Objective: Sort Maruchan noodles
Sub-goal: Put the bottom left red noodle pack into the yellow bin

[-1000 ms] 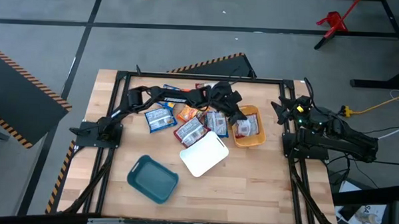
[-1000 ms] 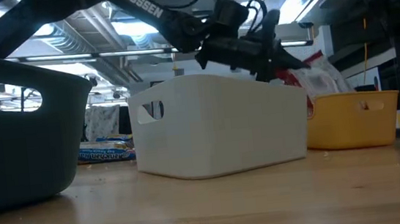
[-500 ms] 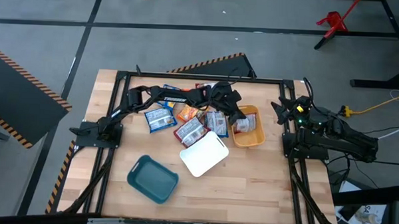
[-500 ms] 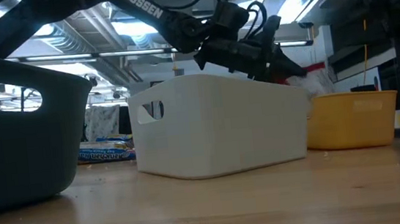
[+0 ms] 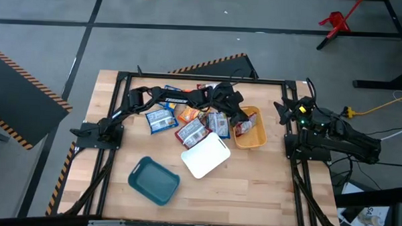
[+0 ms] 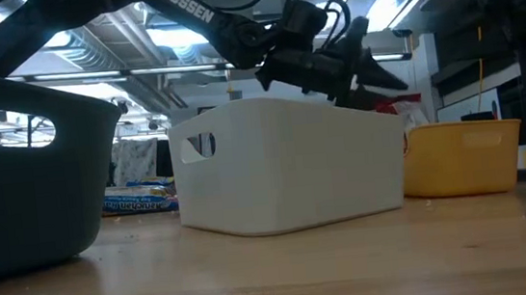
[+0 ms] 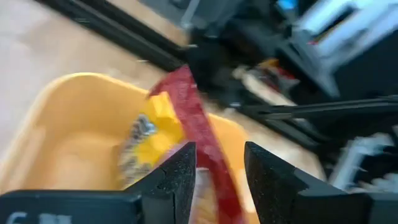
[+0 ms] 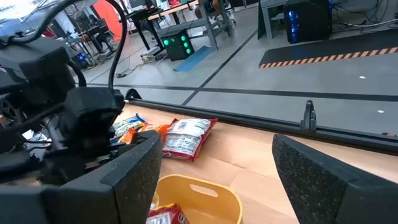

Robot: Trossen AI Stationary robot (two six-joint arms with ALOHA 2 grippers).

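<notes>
Now your left gripper (image 5: 243, 118) hangs over the orange bin (image 5: 258, 136) at the right of the pile, jaws parted. A dark red packet (image 7: 194, 134) lies just past the fingertips (image 7: 177, 171) in the left wrist view, tilted against the bin's inner wall; nothing shows it pinched, so read it as let go. That looks like the red sort under way: one red packet (image 5: 249, 123) in the orange bin, perhaps another under it, though you cannot tell.

Most of the work is left. The loose Maruchan noodles (image 5: 187, 122) sit in a cluster on the tabletop (image 5: 252, 175) between the left arm and the bins: a blue packet (image 5: 162, 119) toward the left, an orange packet (image 5: 186, 114) beside it, and a red-and-silver packet and a blue-edged silver one touching the white bin's far edge. The white bin (image 5: 206, 155) and the teal bin (image 5: 154, 181) show no packets inside from above.

Your right gripper (image 5: 285, 110) waits at the right edge of the tabletop, near its own base, jaws wide apart and holding nothing.

Mind the crowding: the white bin stands just beside the orange one and against the pile, and the left arm lies across the packets, hiding some. The teal bin stands well apart, nearer the front.
</notes>
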